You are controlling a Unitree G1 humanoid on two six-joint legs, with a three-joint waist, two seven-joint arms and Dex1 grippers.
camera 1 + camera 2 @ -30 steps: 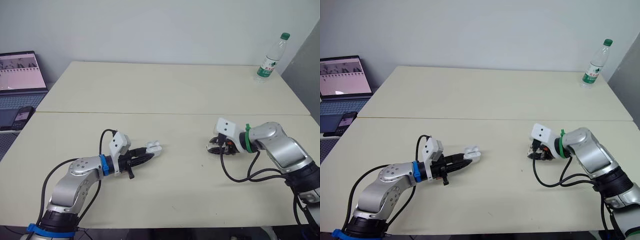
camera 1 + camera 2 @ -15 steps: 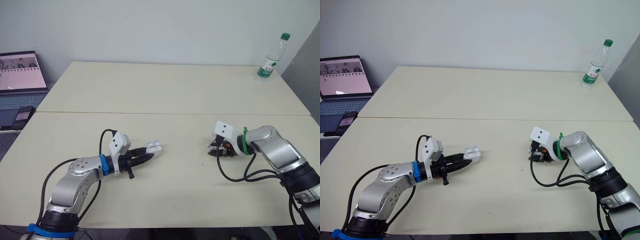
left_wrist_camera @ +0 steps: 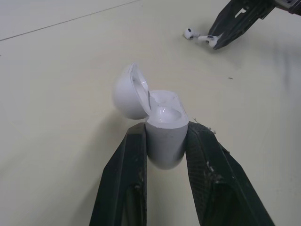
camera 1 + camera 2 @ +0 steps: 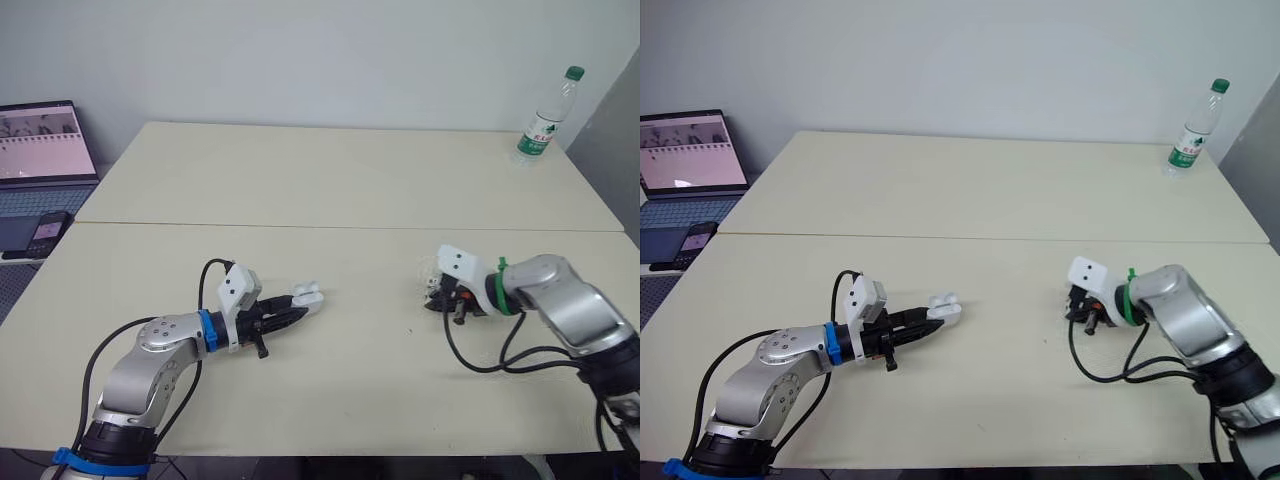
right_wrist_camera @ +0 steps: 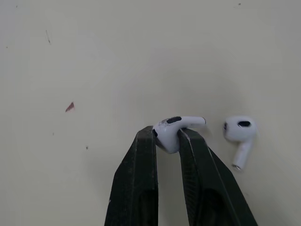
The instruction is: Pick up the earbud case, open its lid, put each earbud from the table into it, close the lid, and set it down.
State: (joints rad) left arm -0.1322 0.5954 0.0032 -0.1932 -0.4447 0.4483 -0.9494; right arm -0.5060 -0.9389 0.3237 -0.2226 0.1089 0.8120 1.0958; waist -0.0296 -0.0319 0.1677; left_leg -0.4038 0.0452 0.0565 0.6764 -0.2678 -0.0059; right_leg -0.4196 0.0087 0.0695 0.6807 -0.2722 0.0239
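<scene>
- White earbud case (image 3: 164, 127) is clamped in the left tool (image 4: 298, 312), low over the near-left part of the surface (image 4: 350, 180). Its lid (image 3: 129, 94) is hinged open. No change on this side from a second ago.
- The change is on the right: the right tool (image 5: 167, 134) has shifted slightly rightward since a second ago. The whole picture drifted a little too, so part of that is camera movement.
- Right tool is narrow, pinched on one earbud (image 5: 176, 125). The second earbud (image 5: 240, 134) lies loose on the surface just beside it.
- Meaning: pick-up and lid-open look done, and the first earbud grasp looks made. The likely next move is opening the right tool again. Neither bud is in the case yet.
- Right wrist view shows the pinch itself, with the stem sticking out sideways past the fingertips. Head views can't resolve the buds, just the tool tip close to the surface.
- Left wrist view shows the open lid, plus the right tool far off with both buds at its tip. It suggests the held bud is barely off the surface, if at all.
- Head views give the layout: tools well apart, case to the left, buds to the right.
</scene>
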